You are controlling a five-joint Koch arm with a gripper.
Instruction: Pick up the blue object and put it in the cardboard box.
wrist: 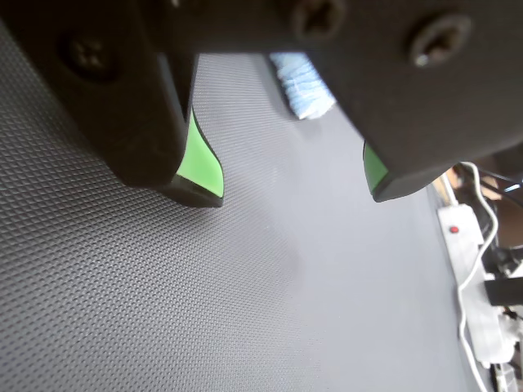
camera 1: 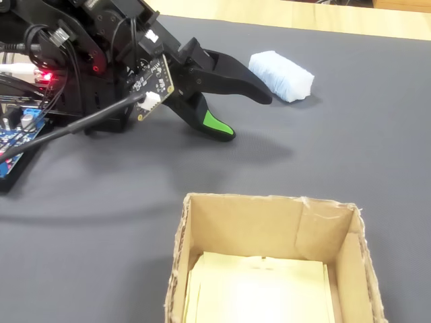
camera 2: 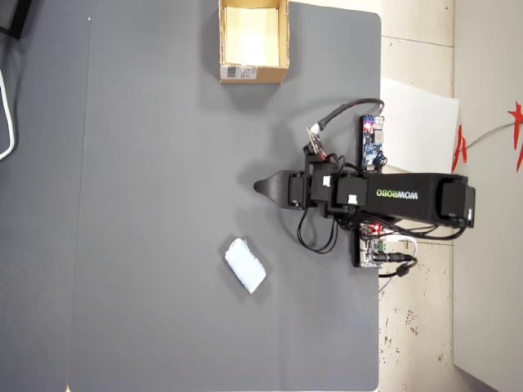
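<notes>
Overhead view: gripper [camera 2: 263, 187] hangs over bare mat, block [camera 2: 246, 265] well apart from it, down-left, lying on the mat at a slant. Box [camera 2: 253, 73] at top edge, far from both.

Jaws spread wide, holding nothing; green pads [wrist: 200, 159] show in wrist view, with the block [wrist: 301, 86] only peeking past the far jaw.

Step in hand, I'd judge: reach. Swing toward the block, turn the wrist to match its slant, centre it between the jaws, drop low, close gently since it looks soft.

Mat [camera 1: 350, 155] is dark grey, dimpled, grippy-looking. Power strip [wrist: 470, 269] and cables lie off the mat's edge; pale floor and white paper [camera 2: 421, 114] beside the arm base.
</notes>
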